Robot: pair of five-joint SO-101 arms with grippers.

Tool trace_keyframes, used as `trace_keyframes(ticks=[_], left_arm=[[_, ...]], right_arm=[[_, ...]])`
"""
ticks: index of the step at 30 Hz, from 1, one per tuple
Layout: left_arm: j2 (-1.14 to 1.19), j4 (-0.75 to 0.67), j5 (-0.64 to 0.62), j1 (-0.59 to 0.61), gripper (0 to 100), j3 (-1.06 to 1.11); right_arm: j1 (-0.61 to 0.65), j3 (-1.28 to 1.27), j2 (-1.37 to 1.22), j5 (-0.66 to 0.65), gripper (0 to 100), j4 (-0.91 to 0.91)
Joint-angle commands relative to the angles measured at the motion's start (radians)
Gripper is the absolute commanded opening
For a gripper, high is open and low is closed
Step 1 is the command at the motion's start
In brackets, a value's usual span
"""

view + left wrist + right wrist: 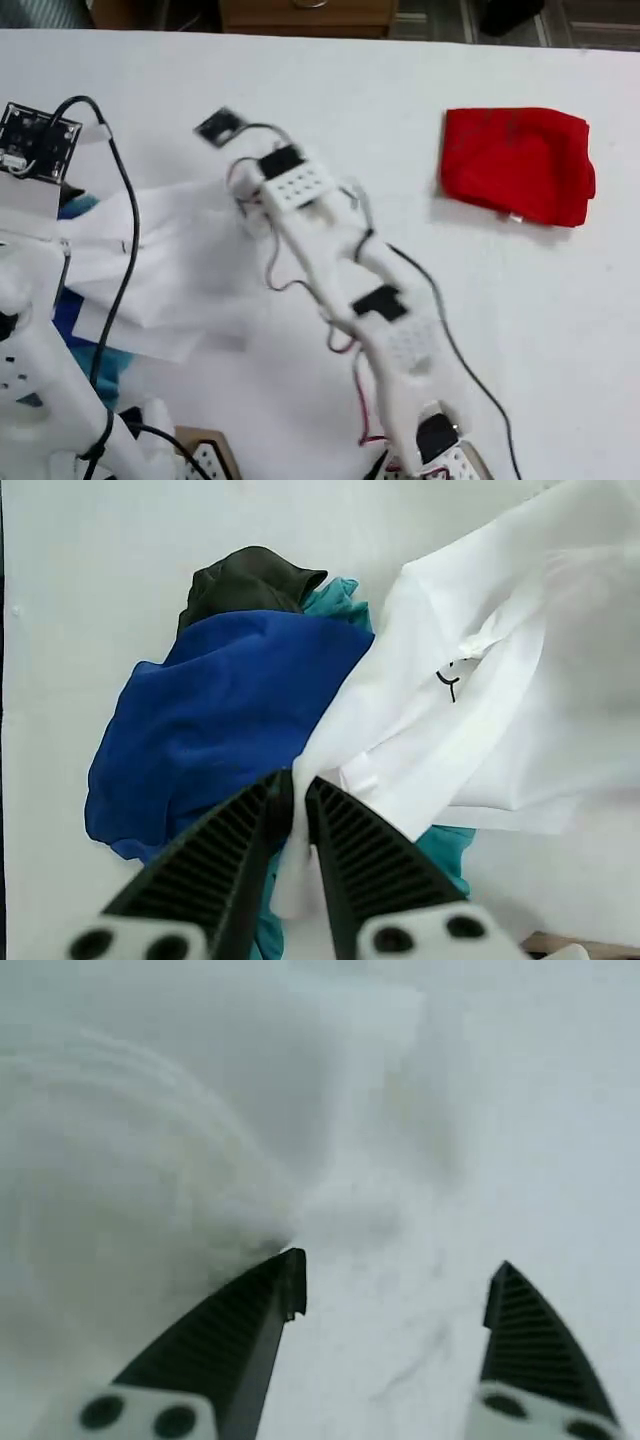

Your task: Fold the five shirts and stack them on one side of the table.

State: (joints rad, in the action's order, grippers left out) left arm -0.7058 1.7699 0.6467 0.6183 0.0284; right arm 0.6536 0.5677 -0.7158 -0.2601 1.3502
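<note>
The left jaws are pinched shut on a fold of the crumpled white shirt (500, 680), draped over a rumpled blue shirt (220, 720) at the left of the white bench (400, 80); the right jaws gape wide over white cloth; a folded red shirt (517, 165) lies well apart.

We see the right end effector (398, 1265) from just behind its two black ridged fingers (250, 1330), which stand wide apart with a clear gap between their tips. Beneath and ahead of them lies soft white fabric (150, 1140), blurred, with faint curved folds and a shallow crease leading away from the gap. We cannot tell whether the tips touch the fabric.
</note>
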Motion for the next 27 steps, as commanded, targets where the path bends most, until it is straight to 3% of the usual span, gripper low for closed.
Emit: trace_keyframes(ticks=[1, 12, 14, 17, 19, 21, 27], left_arm=[[-0.017, 0.008, 0.0, 0.008, 3, -0.002], [-0.017, 0.008, 0.0, 0.008, 3, -0.001], [-0.017, 0.008, 0.0, 0.008, 3, 0.001], [-0.017, 0.008, 0.0, 0.008, 3, 0.004], [-0.017, 0.006, 0.0, 0.008, 3, 0.004], [-0.017, 0.006, 0.0, 0.008, 3, 0.005], [-0.011, -0.023, -0.009, 0.008, 3, 0.005]], right_arm=[[0.038, 0.292, -0.142, 0.008, 33.0, 0.099], [0.165, 0.715, -0.467, 0.005, 31.3, 0.272], [0.177, 0.753, -0.498, 0.005, 22.6, 0.288], [0.179, 0.809, -0.533, 0.012, 0.0, 0.292], [0.173, 0.833, -0.544, 0.011, 5.2, 0.3], [0.159, 0.856, -0.542, 0.011, 1.2, 0.311], [0.061, 1.042, -0.539, 0.014, 2.0, 0.358]])
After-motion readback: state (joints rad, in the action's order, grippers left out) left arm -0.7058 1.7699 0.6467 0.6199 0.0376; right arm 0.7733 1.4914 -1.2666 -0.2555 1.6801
